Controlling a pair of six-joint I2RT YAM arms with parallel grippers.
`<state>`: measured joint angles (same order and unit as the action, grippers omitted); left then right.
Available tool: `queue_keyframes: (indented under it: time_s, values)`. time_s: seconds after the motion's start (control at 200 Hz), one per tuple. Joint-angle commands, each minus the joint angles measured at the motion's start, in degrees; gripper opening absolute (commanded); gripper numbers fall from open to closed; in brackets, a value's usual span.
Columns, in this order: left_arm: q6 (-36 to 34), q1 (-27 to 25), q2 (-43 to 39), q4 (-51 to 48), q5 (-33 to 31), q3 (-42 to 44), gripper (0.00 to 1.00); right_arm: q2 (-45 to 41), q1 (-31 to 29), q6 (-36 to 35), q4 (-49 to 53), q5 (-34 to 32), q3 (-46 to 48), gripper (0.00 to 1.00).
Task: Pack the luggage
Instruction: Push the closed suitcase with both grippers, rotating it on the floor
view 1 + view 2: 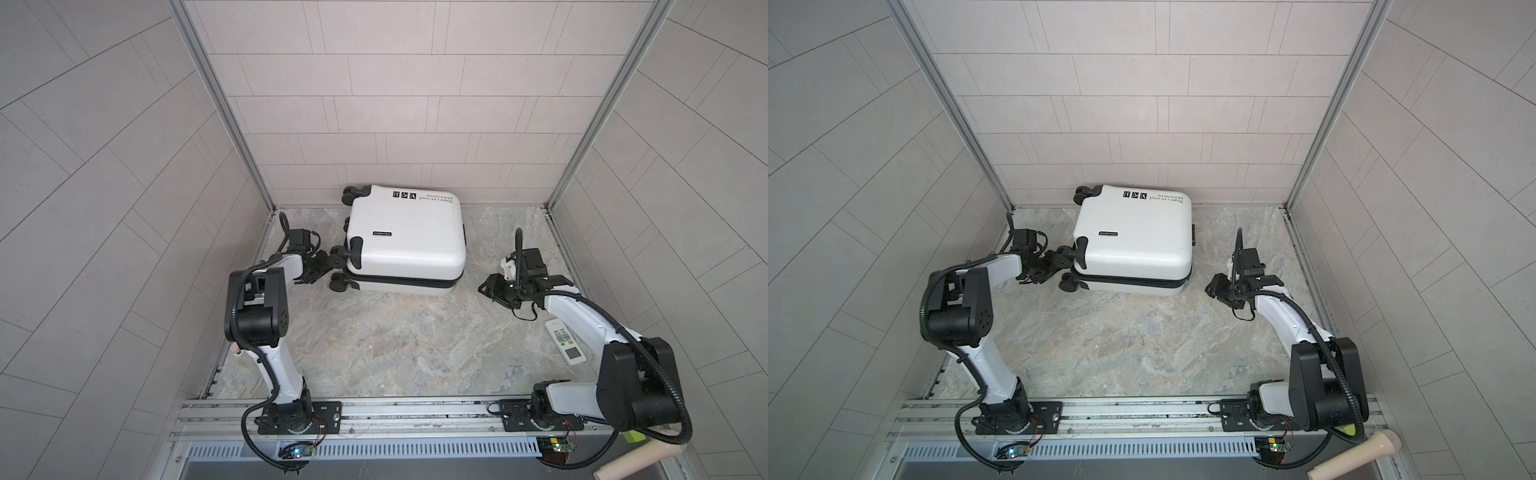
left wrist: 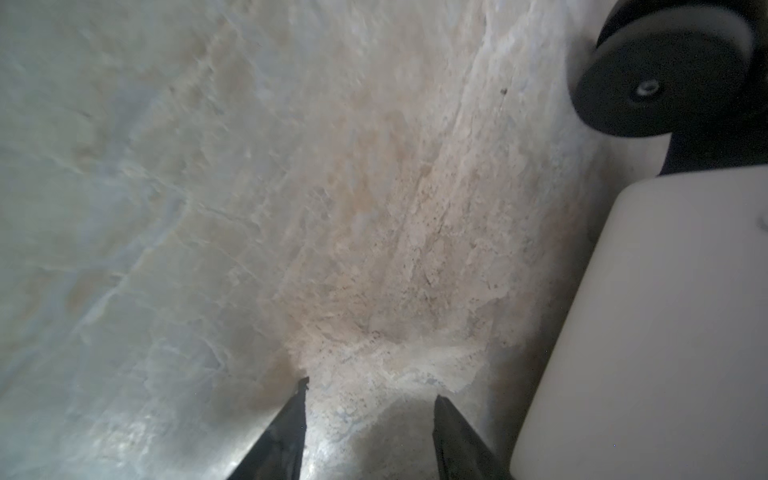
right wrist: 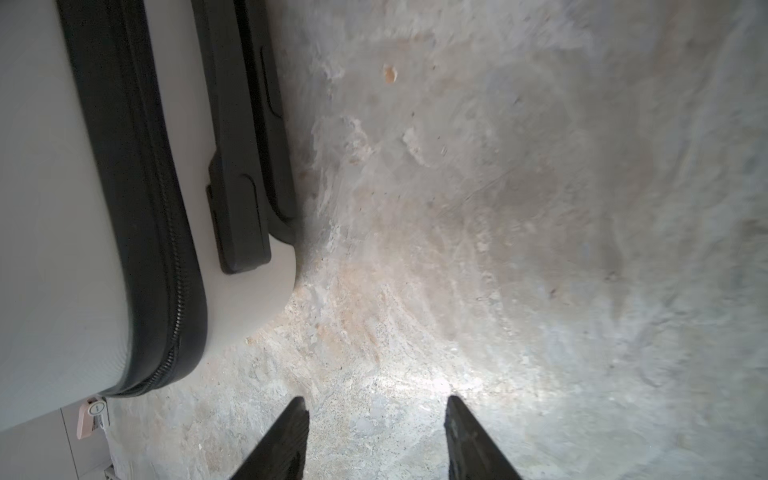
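A white remote control [image 1: 564, 341] is being carried face up by the marbled counter [image 1: 395, 340], near the right edge, with its small screen turned toward the front. The counter is being enclosed at the back and both sides by pale tiled walls [image 1: 395, 104]. Its front edge is being bordered by a metal rail [image 1: 395, 409], with a slotted grille [image 1: 415, 451] just beyond. A pale wooden piece [image 1: 1358, 453] is being seen past the rail's right end.
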<state>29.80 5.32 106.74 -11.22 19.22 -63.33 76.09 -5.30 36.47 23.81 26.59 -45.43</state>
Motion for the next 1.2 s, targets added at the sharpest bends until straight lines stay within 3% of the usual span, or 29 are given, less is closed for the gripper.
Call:
queue_keyframes:
  time_s: [0.0,0.26,0.55,0.711,0.896,1.196]
  values:
    - [-1.98,-0.38,-0.2,-0.81,3.2,0.29,0.52,2.1,-3.25,3.06,-5.29,-0.9,0.6,0.54]
    - [-0.77,-1.58,-3.21,5.2,8.04,8.45,0.46,9.6,-4.83,6.69,-11.63,1.74,-1.8,0.51]
    - [2.08,-7.18,-7.38,11.77,9.02,17.35,0.43,12.1,-0.05,5.83,-10.43,4.11,-4.52,0.5]
    - [7.0,-11.49,-10.97,19.92,8.07,24.8,0.42,10.86,5.19,3.15,-6.27,5.03,-5.81,0.65]
    - [14.75,-19.89,-15.24,30.64,3.73,33.29,0.42,9.54,9.29,0.23,-2.06,5.91,-6.68,0.69]
    - [21.93,-39.63,-21.14,39.35,-9.68,38.95,0.43,9.78,12.37,-1.44,0.59,6.48,-6.46,0.69]
